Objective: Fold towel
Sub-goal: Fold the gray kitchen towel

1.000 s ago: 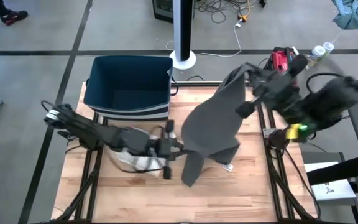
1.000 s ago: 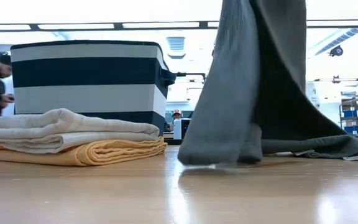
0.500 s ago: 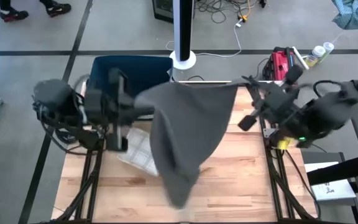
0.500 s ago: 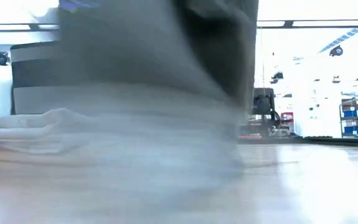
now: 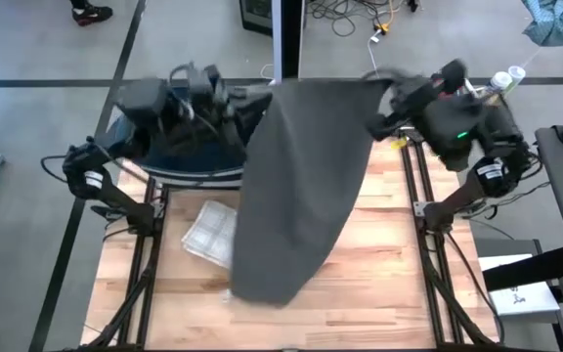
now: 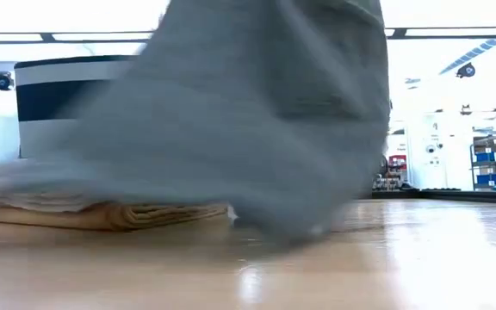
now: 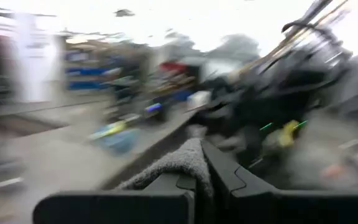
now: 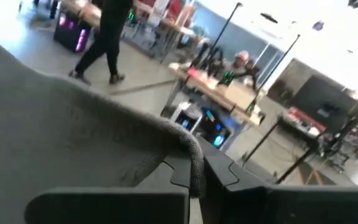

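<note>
A dark grey towel (image 5: 296, 186) hangs as a wide sheet between my two grippers, high over the table's far edge. My left gripper (image 5: 252, 98) is shut on one top corner and my right gripper (image 5: 379, 96) on the other. The towel's lower end (image 5: 262, 288) swings out over the near half of the table. The low view shows that end (image 6: 304, 226), blurred, close to the tabletop; I cannot tell whether it touches. My left gripper pinches a top corner of the towel (image 7: 190, 158) between its two fingers (image 7: 225, 174), which point about level. The cloth bunches at the fingertips and falls away below. My right gripper pinches the towel's other top corner at the hem (image 8: 194, 163) between its two fingers (image 8: 222, 177), about level. The top edge runs fairly taut between the two holds and the sheet hangs below them.
A navy and white striped basket (image 5: 179, 147) stands at the far left, partly behind my left arm. A stack of folded towels (image 6: 102, 211) lies on the table's left part (image 5: 211, 230). A white pole (image 5: 286, 39) rises behind the far edge. Bare wood (image 5: 389, 274) lies at right.
My left gripper has risen from low over the table's middle and gone toward the far edge, carrying its corner. The towel, hanging from my right gripper with its lower end on the table before, has spread out into a sheet between both grippers. Its lower end has swung toward the near edge.
</note>
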Robot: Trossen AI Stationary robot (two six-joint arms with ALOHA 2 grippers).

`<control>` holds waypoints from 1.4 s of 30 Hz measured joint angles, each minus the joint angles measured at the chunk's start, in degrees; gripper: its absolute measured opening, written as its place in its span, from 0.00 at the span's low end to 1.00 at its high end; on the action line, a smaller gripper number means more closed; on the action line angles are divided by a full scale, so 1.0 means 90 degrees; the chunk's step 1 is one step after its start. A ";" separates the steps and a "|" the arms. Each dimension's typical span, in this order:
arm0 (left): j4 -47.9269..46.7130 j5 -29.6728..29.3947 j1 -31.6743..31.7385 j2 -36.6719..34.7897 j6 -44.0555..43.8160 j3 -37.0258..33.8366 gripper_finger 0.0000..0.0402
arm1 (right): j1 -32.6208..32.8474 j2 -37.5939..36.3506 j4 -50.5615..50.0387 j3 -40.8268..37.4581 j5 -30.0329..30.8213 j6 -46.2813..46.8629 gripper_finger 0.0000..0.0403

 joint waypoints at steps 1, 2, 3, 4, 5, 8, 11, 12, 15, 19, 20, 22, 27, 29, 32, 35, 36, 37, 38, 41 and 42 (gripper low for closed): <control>0.0256 0.0610 0.0217 0.0025 -0.0251 0.0015 0.00 | -0.0003 -0.0095 0.0375 0.0000 0.0085 -0.0370 0.01; 0.0540 0.1149 0.0380 0.0057 -0.0473 0.0085 0.00 | 0.0047 -0.0196 0.0715 0.0000 0.0217 -0.0742 0.01; 0.0838 0.1576 0.0478 0.0103 -0.0634 0.0166 0.00 | 0.0142 -0.0285 0.1133 0.0002 0.0341 -0.1122 0.01; 0.1109 0.1946 0.0505 0.0143 -0.0726 0.0269 0.00 | 0.0262 -0.0409 0.1589 0.0008 0.0375 -0.1451 0.01; 0.1271 0.2274 0.0505 0.0178 -0.0750 0.0384 0.00 | 0.0412 -0.0545 0.1949 0.0012 0.0364 -0.1723 0.01; 0.1459 0.3305 0.0456 0.0319 -0.0654 0.0796 0.00 | 0.1006 -0.0856 0.2513 0.0024 0.0294 -0.1928 0.01; 0.1300 0.4051 0.0283 0.0402 -0.0629 0.1079 0.00 | 0.1669 -0.1055 0.2168 0.0023 0.0286 -0.1568 0.01; 0.1172 0.4183 0.0192 0.0415 -0.0609 0.1126 0.00 | 0.1903 -0.1125 0.1954 0.0018 0.0271 -0.1417 0.01; 0.0664 0.4276 -0.0104 0.0418 -0.0335 0.1156 0.00 | 0.2549 -0.1247 0.1223 0.0015 -0.0138 -0.0801 0.01; 0.0206 0.4263 -0.0456 0.0433 0.0020 0.1132 0.00 | 0.3108 -0.1270 0.0763 0.0010 -0.1359 -0.0318 0.01; 0.0192 0.4236 -0.0538 0.0433 0.0053 0.1129 0.00 | 0.3218 -0.1244 0.0775 0.0010 -0.1687 -0.0308 0.01; 0.0248 0.4230 -0.0704 0.0431 0.0071 0.1142 0.00 | 0.3462 -0.1171 0.0901 0.0010 -0.2318 -0.0480 0.01; 0.0038 0.4281 -0.1014 0.0428 0.0298 0.1463 0.00 | 0.4145 -0.1120 0.1741 0.0000 -0.3481 -0.1195 0.01; -0.0206 0.4372 -0.1115 0.0407 0.0472 0.1599 0.00 | 0.4354 -0.1147 0.2067 0.0012 -0.3905 -0.1542 0.01; -0.0748 0.4360 -0.1173 0.0389 0.0809 0.1668 0.00 | 0.4531 -0.1149 0.2156 0.0012 -0.3903 -0.1802 0.01; -0.1350 0.3667 -0.1161 0.0409 0.1032 0.1605 0.00 | 0.4523 -0.1129 0.1633 0.0010 -0.2502 -0.1681 0.01; -0.1497 0.3314 -0.1115 0.0429 0.1067 0.1532 0.00 | 0.4523 -0.1127 0.1296 0.0005 -0.1883 -0.1549 0.01; -0.1558 0.2969 -0.1026 0.0458 0.1075 0.1444 0.00 | 0.4518 -0.1134 0.0896 0.0005 -0.1262 -0.1362 0.01; -0.1574 0.2670 -0.0912 0.0468 0.1071 0.1328 0.00 | 0.4493 -0.1154 0.0448 0.0005 -0.0686 -0.1130 0.01; -0.1443 0.2078 -0.0400 0.0474 0.0922 0.0794 0.00 | 0.4281 -0.1178 -0.0962 0.0007 0.0606 -0.0168 0.01; -0.1234 0.1860 -0.0189 0.0474 0.0831 0.0570 0.00 | 0.4191 -0.1179 -0.1432 0.0007 0.0986 0.0296 0.01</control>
